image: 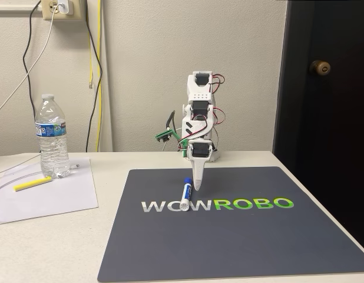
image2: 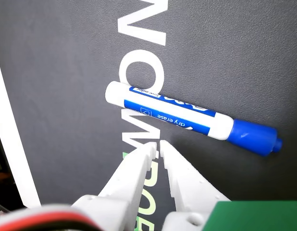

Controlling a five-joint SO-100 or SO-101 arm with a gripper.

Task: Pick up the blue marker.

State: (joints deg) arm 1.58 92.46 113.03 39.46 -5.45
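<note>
The blue marker [image: 185, 194] lies flat on the dark grey mat [image: 229, 247], over the white letters, its blue cap toward the arm. In the wrist view the blue marker [image2: 187, 118] lies slanted, white barrel end at upper left, blue cap at right. My gripper [image: 198, 186] points straight down with its tip just above the mat, right beside the marker's barrel. In the wrist view my gripper [image2: 156, 147] has its white fingers [image2: 131, 175] nearly together, tips just short of the marker's barrel, nothing between them.
A water bottle [image: 52, 137] stands at the left on a sheet of white paper [image: 46, 194], with a yellow highlighter [image: 32, 184] in front of it. Cables hang down the wall behind. A dark door [image: 323, 88] stands at the right.
</note>
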